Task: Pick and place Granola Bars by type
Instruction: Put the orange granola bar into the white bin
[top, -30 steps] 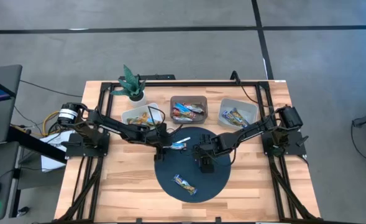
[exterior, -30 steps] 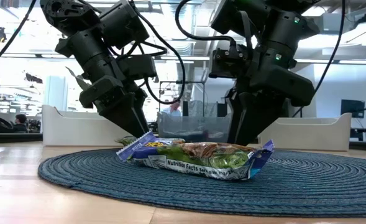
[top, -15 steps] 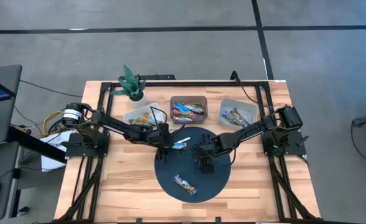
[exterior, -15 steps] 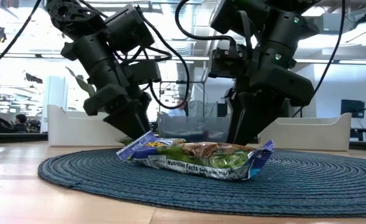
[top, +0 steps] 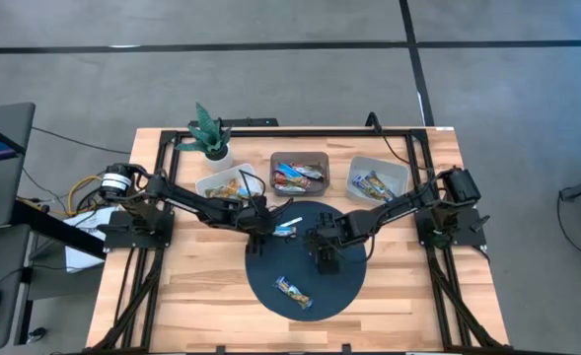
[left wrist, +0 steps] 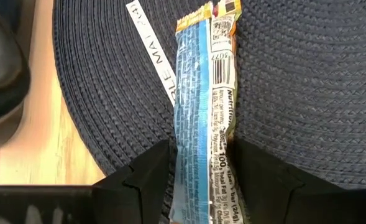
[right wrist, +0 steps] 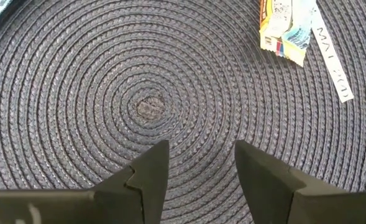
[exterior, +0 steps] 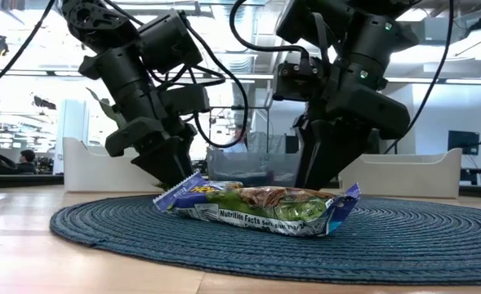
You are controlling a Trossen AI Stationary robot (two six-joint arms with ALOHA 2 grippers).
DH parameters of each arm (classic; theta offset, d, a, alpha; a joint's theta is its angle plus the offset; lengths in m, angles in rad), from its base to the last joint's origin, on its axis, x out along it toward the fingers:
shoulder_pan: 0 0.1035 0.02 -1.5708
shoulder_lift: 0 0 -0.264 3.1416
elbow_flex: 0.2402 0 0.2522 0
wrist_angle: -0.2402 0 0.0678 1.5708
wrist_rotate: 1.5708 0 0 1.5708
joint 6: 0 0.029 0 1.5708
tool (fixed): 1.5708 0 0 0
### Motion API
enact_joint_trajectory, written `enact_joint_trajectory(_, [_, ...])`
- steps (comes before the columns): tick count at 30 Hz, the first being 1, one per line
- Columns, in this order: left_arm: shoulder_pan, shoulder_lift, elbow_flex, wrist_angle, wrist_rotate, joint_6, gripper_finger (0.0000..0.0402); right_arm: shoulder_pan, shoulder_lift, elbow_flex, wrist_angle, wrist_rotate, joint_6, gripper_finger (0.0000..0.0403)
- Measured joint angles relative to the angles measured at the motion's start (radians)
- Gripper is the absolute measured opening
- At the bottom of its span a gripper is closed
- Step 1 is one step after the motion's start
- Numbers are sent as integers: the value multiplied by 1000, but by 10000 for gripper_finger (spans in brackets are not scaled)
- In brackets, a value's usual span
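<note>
A blue-and-yellow granola bar (left wrist: pixel 201 106) lies flat on the round dark woven mat (top: pixel 354 286), next to a thin white strip (left wrist: pixel 155 53). My left gripper (left wrist: pixel 201 180) is open and low over the mat, one finger on each side of the bar's nearer end (top: pixel 285 231). My right gripper (right wrist: pixel 201 168) is open over the bare middle of the mat (top: pixel 325 258). A second, multicoloured bar (top: pixel 293 292) lies flat on the mat's near part (exterior: pixel 256 208). My left gripper comes from above, slanting from the table's left, with its fingers (left wrist: pixel 148 177) lying along the blue bar's nearer end (left wrist: pixel 198 186). The bar fills the gap between them and lies flat on the mat. Whether the fingers touch it, I cannot tell.
Three bins stand along the far side: a white one (top: pixel 207 181) with yellow bars, a dark one (top: pixel 300 158) with mixed bars, a white one (top: pixel 394 170) with blue bars. A potted plant (top: pixel 209 133) stands at the far left. Bare wood lies on the near side.
My left gripper has come down toward the mat and tipped lower over the blue bar. The bars and my right gripper have kept still.
</note>
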Motion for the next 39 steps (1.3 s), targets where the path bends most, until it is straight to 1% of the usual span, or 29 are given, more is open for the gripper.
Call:
enact_joint_trajectory(5, [-4,2,38,-73,-42,0,174,0,0,0,0,0,0,169])
enact_joint_trajectory(10, [-15,2,42,-81,-49,15,166,0,0,0,1,0,0,169])
enact_joint_trajectory(18, [-17,2,42,-78,-41,28,106,0,0,0,1,0,-1,164])
enact_joint_trajectory(22, [-17,2,42,-75,-41,32,86,0,0,0,1,0,-3,164])
enact_joint_trajectory(28, [-26,2,70,-97,-40,44,80,0,0,0,1,0,-9,162])
enact_joint_trajectory(34, [-81,2,105,-101,-44,98,80,0,0,0,1,1,-9,162])
enact_joint_trajectory(36, [-104,2,120,-101,-63,119,80,0,0,0,2,1,-9,160])
enact_joint_trajectory(37, [-117,2,129,-108,-88,125,80,0,0,0,1,1,-9,159])
enact_joint_trajectory(39, [-143,2,152,-148,-173,126,80,0,0,0,2,1,-9,158])
